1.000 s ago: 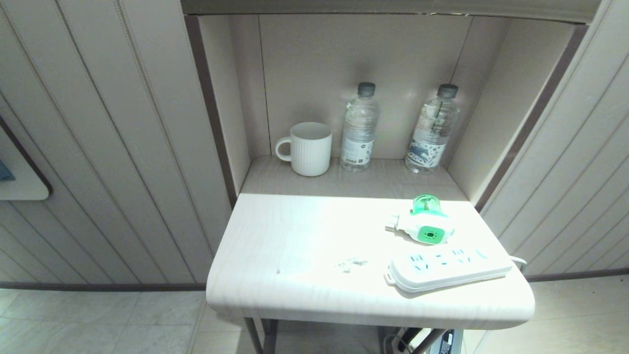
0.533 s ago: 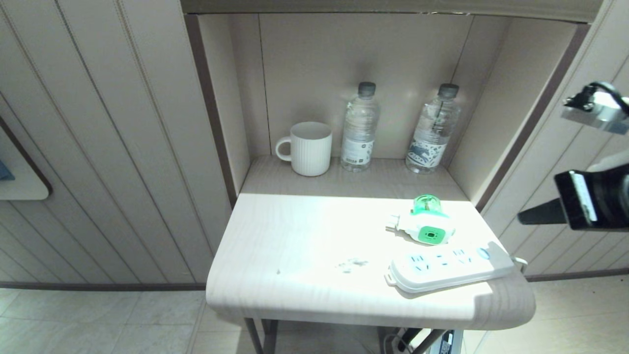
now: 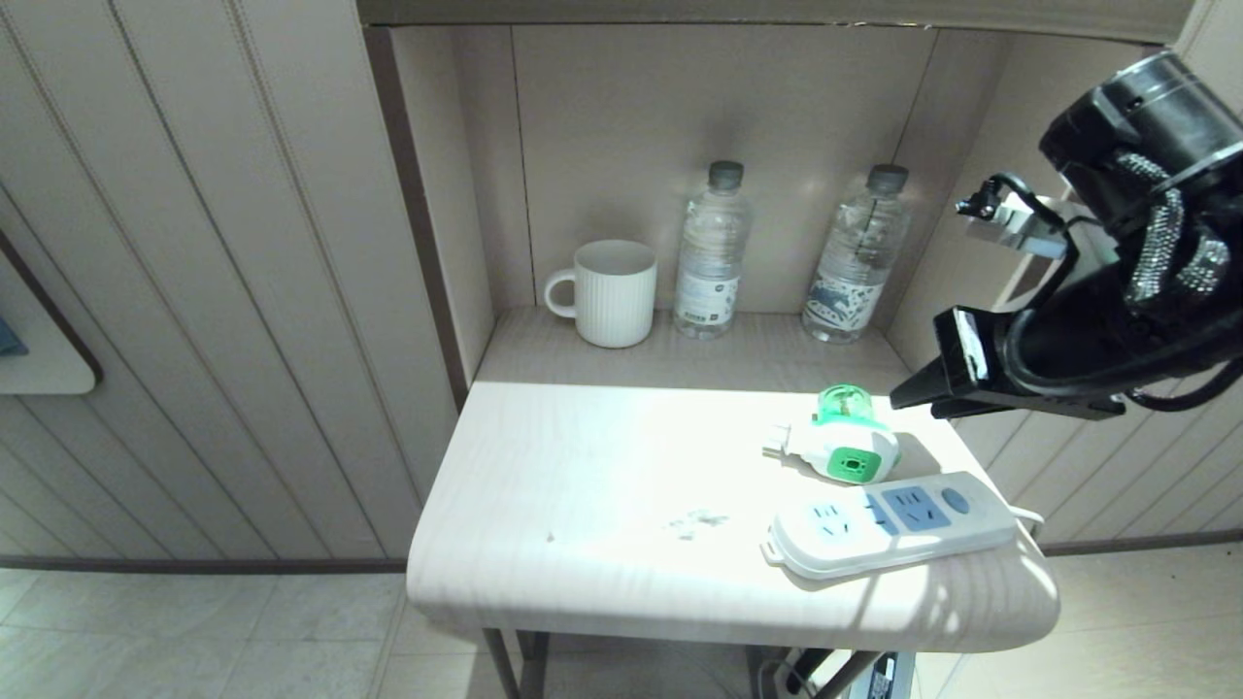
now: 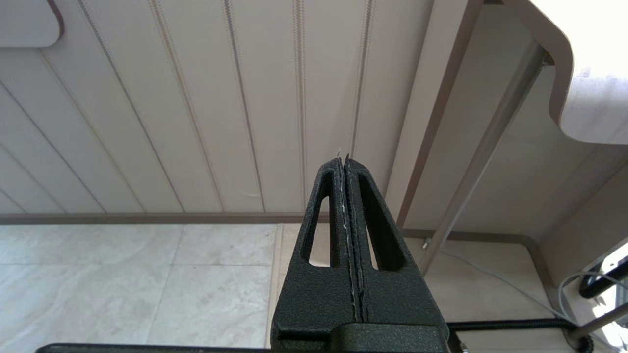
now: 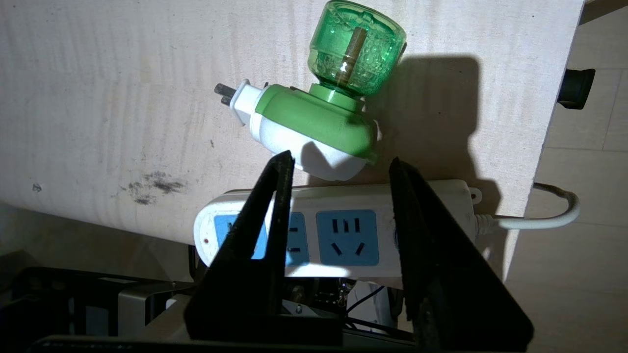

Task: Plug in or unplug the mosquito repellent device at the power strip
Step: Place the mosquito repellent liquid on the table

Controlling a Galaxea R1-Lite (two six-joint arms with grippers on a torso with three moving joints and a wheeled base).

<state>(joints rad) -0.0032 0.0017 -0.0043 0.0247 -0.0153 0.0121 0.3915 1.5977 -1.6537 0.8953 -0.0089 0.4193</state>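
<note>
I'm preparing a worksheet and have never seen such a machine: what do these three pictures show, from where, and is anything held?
It is a two-armed robot. The wide picture looks down from its head at a small table. On it lie the mosquito repellent device, unplugged on its side, and beside it the power strip. A mug and two water bottles stand in the niche behind.

The other pictures come from cameras on the wrists. The right end effector hangs over the device with its fingers apart, holding nothing. The left end effector is shut and empty, low beside the table.
</note>
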